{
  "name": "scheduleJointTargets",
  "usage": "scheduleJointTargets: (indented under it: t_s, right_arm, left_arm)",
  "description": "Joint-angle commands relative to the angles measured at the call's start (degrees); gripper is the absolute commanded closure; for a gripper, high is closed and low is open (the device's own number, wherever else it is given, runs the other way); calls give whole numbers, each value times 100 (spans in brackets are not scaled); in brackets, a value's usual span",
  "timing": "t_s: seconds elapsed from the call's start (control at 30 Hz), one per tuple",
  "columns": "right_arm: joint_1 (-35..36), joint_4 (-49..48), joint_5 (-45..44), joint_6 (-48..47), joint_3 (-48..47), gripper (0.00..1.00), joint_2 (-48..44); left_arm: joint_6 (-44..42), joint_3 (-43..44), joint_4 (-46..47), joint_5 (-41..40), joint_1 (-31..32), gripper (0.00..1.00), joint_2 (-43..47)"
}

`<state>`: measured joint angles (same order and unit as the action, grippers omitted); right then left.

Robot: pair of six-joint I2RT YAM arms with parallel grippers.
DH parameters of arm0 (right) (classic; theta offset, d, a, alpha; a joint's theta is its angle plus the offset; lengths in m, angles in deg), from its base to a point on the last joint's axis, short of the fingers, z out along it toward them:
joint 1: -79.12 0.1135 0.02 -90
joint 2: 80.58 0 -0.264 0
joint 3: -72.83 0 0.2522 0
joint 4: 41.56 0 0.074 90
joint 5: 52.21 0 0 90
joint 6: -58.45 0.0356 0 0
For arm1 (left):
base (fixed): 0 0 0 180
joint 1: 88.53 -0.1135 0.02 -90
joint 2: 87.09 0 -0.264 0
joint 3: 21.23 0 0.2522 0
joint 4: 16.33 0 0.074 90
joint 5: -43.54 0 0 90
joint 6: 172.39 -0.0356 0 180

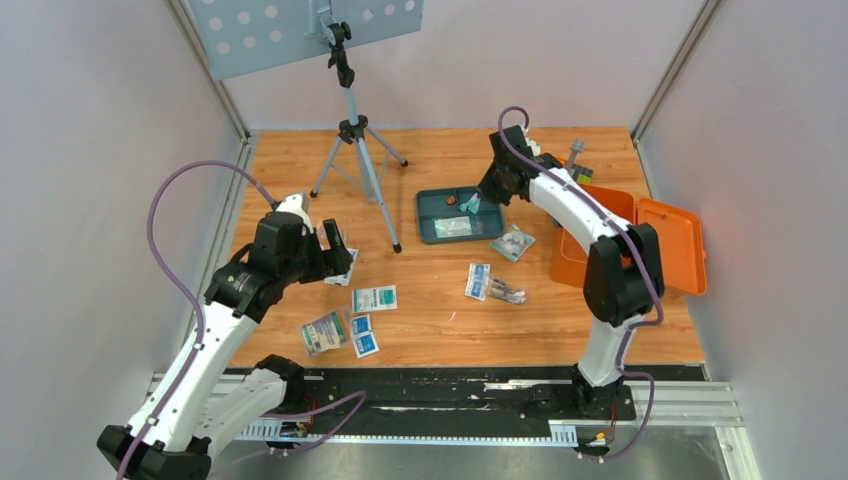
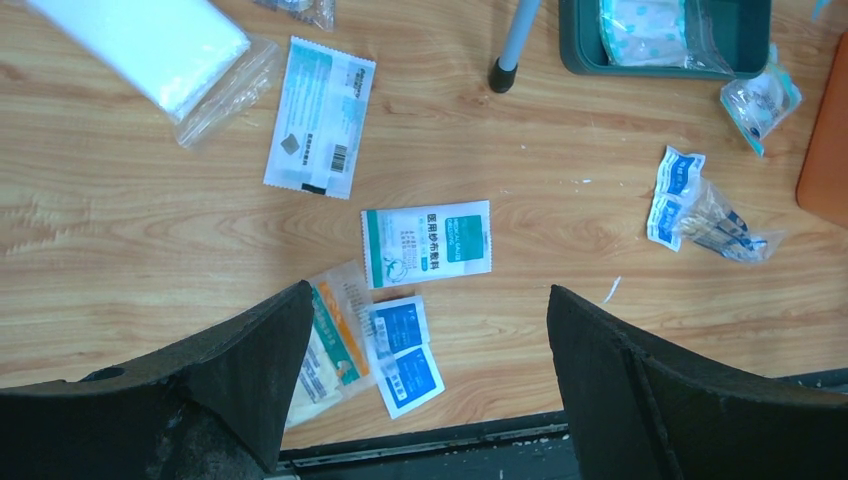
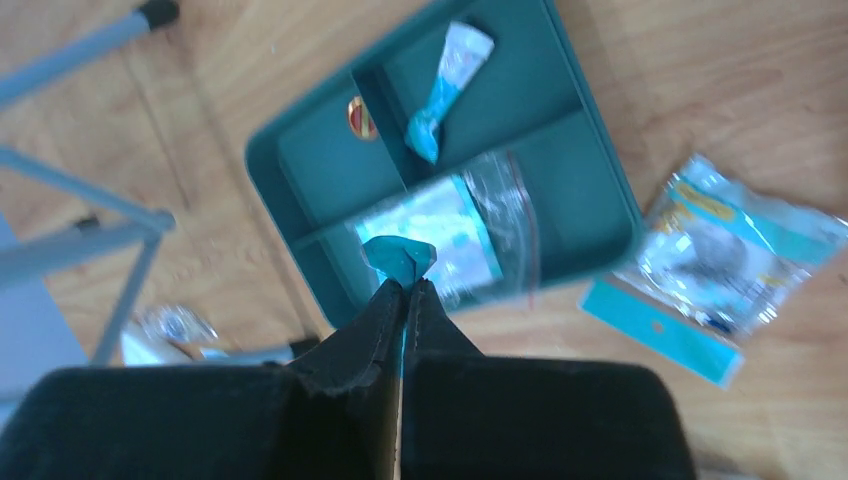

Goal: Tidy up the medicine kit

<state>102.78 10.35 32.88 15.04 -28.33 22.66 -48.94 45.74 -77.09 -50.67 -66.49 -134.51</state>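
Observation:
The medicine kit [image 1: 662,238] is an orange box lying open at the right, partly hidden behind my right arm. My right gripper [image 1: 472,206] [image 3: 404,285] hangs over the dark teal divided tray [image 1: 421,215] [image 3: 320,170], shut on a small crumpled teal packet [image 3: 398,254]. In the tray lie a clear bag [image 3: 470,225], a teal-and-white tube-like packet [image 3: 447,85] and a small round red piece [image 3: 361,118]. My left gripper [image 1: 335,255] [image 2: 430,300] is wide open above loose packets at the left, with nothing between its fingers.
A white-green packet [image 1: 374,298] [image 2: 427,243], blue sachets [image 1: 363,335] [image 2: 408,350] and a striped bag [image 1: 323,332] lie near the front left. A clear bag [image 1: 513,242] [image 3: 730,250] and more sachets [image 1: 490,283] [image 2: 700,215] lie mid-table. A tripod [image 1: 365,160] stands behind.

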Motion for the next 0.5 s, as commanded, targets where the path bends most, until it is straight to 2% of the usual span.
scheduleJointTargets:
  t_s: [0.0,0.23,0.47]
  right_arm:
    - [-110,-282,-338,1167,-810,100,740]
    - [-227,-331,-671,2407,-1126,100,1398]
    - [-327,-370,-636,2933,-1347,100,1851]
  left_arm:
    - [-87,263,-12,-132,-25,5,59]
    - [-83,239,-107,-209,-25,5,156]
    - [-125,264,-153,-240,-25,5,158]
